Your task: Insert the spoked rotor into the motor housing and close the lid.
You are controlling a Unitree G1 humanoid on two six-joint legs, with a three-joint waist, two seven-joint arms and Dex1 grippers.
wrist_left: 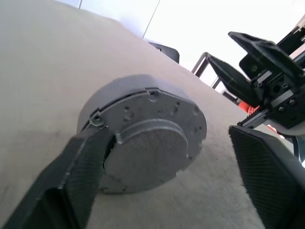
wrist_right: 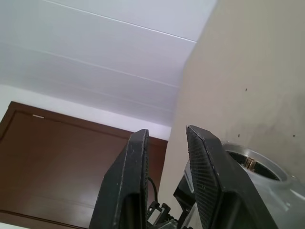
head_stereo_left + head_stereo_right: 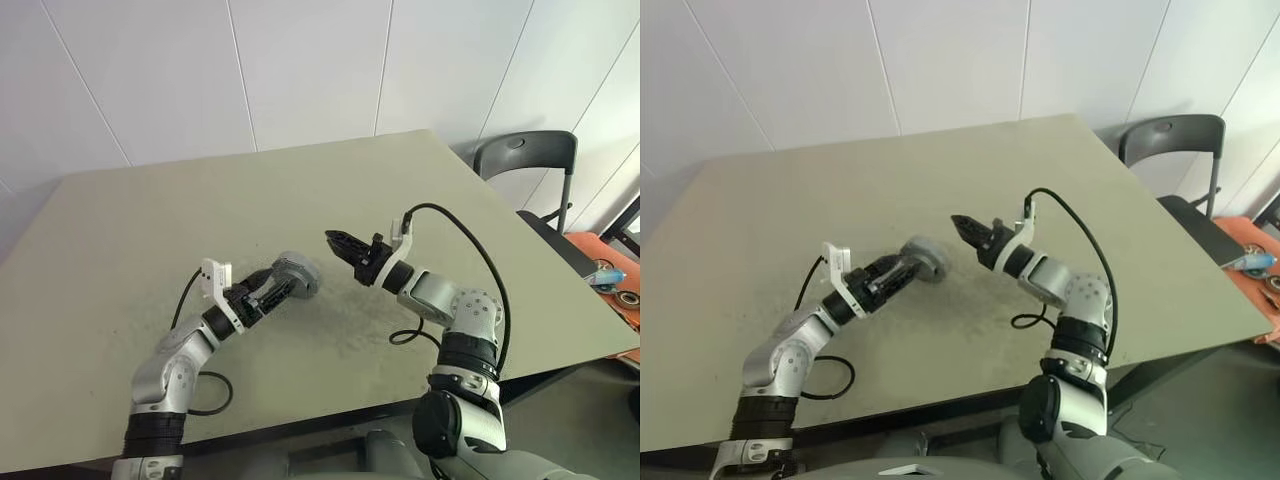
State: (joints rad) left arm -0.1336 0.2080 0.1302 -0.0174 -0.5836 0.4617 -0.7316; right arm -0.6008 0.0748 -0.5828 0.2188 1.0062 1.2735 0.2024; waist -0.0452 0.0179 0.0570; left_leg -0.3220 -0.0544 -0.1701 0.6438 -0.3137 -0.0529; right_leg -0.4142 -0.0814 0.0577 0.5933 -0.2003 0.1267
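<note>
Housing (image 3: pixel 297 273) of the motor, a squat round silvery body, lay on the grey-green table (image 3: pixel 150 230) near its middle, resting partly on its edge so that one flat face with small holes looked toward the left arm. Just to its left, the left gripper (image 1: pixel 167 191) had its two black fingers spread wide on either side of that body; one finger (image 1: pixel 81 176) overlapped the housing's rim in the left wrist view, though whether it touched could not be told. To the right of the housing and a little farther back, the right gripper (image 3: pixel 338 243) hung above the table, pointing left, its fingers drawn close with a narrow gap and nothing between them. A dark chair (image 3: pixel 527 155) stood beyond the table's far right corner.
</note>
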